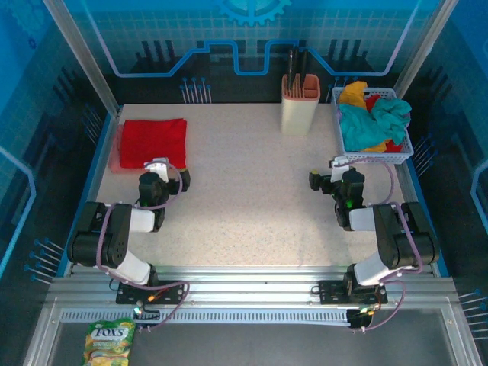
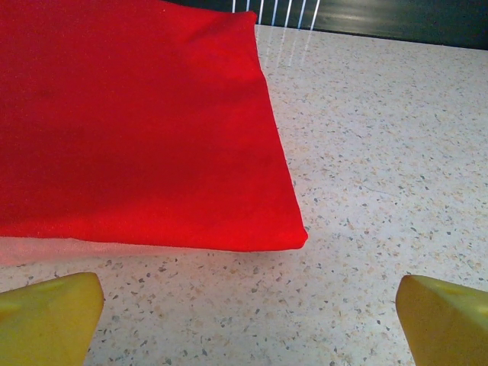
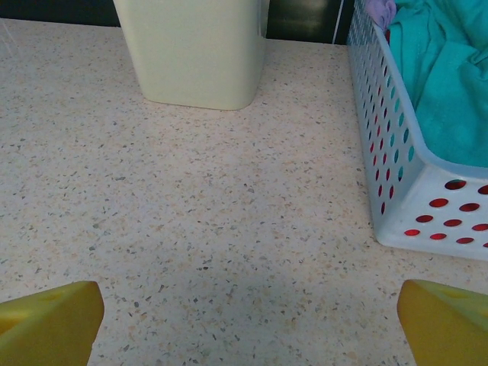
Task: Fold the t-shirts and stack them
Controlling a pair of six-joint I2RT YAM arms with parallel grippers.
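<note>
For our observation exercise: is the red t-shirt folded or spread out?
Folded. The red t-shirt lies as a compact, straight-edged rectangle, with pink cloth peeking out beneath its edge.

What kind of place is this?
Probably a robot test booth: left arm and right arm bolted to metal rails, blue printed walls, and a speckled table holding a basket of clothes.

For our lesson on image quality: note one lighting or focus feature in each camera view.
Top external: blue light tints the surroundings, while the table is evenly lit. Left wrist: the red t-shirt casts a soft shadow along its near edge. Right wrist: the yellow fingertips look blurred, the perforated basket sharp.
</note>
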